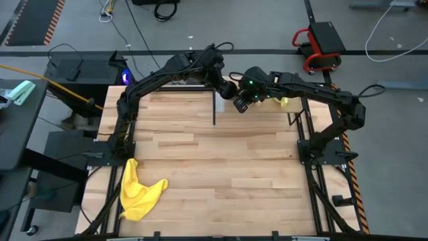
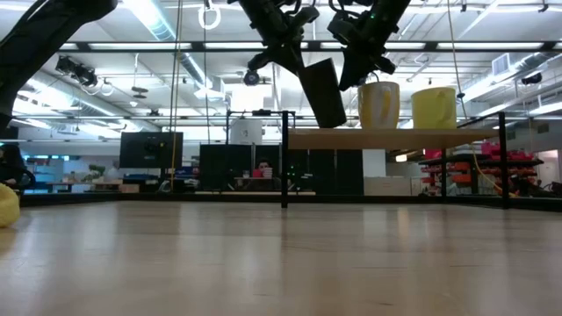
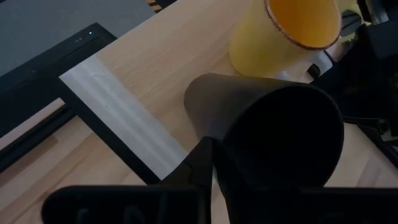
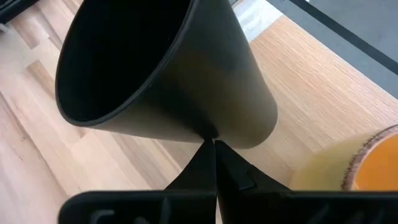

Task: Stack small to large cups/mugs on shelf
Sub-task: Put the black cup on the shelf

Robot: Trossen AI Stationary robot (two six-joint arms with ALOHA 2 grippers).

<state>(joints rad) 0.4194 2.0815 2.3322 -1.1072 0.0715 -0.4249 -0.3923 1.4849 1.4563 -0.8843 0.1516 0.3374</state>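
Black cup hangs tilted above the shelf at upper centre of the low view, both pincers at it: the left pincer appears clamped on its rim, the right pincer is shut on nothing, its tips against the cup's outer wall. Orange mug and yellow-green mug stand on the shelf just beside. Risk, in my judgement: a mistimed release by the left pincer drops the cup onto the table or knocks the orange mug.
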